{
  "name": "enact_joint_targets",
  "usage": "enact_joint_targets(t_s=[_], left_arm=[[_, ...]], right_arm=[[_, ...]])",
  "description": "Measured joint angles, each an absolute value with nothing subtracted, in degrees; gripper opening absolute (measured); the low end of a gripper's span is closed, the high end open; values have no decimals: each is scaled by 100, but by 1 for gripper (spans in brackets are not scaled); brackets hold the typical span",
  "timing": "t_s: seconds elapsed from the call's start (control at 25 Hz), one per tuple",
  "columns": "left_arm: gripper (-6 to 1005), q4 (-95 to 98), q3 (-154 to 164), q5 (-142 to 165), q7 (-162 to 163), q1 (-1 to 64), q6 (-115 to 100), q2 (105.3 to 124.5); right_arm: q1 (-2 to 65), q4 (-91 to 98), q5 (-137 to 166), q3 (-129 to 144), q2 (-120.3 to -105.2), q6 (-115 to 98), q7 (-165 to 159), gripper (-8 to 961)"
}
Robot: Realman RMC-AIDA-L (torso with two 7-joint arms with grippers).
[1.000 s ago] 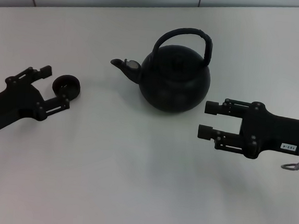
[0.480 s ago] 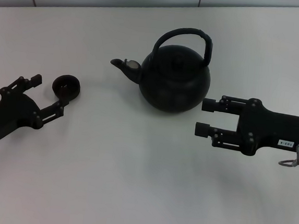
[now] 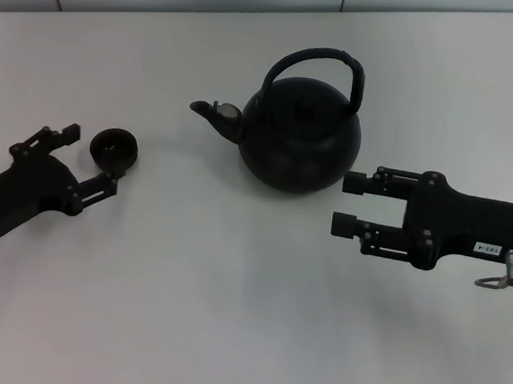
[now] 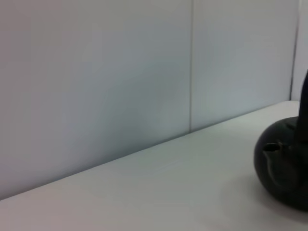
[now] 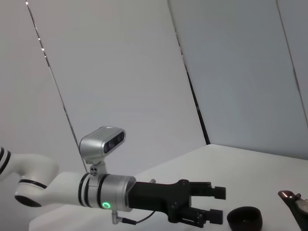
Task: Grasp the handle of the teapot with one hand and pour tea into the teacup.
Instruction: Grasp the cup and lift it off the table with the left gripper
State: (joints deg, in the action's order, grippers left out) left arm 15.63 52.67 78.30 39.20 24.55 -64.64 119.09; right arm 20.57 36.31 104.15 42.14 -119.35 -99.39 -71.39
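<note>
The teapot [image 3: 299,133] stands mid-counter [image 3: 228,315], its arched handle [image 3: 319,67] upright and spout toward the teacup [image 3: 114,147]. The right tool [image 3: 347,203] hovers just beside the pot, its 2 fingers spread; its white label [image 3: 486,249] is unreadable (too small). The left tool [image 3: 89,153] sits spread beside the cup.

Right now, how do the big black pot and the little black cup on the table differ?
The round matte-black teapot is far larger than the tiny black handleless teacup. The teapot has an arched handle, a spout and a lid; the teacup is a low open bowl. The teacup sits by the left tool, the teapot by the right tool. Both stand upright, ungrasped.
</note>
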Motion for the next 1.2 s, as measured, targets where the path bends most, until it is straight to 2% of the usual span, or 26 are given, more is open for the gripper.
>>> enact_joint_targets(t_s=[1.2], left_arm=[[843, 1487, 5511, 7831, 3911, 2828, -5897, 11908]], right_arm=[[2230, 3629, 10415, 4213, -11928, -9906, -7136, 650]])
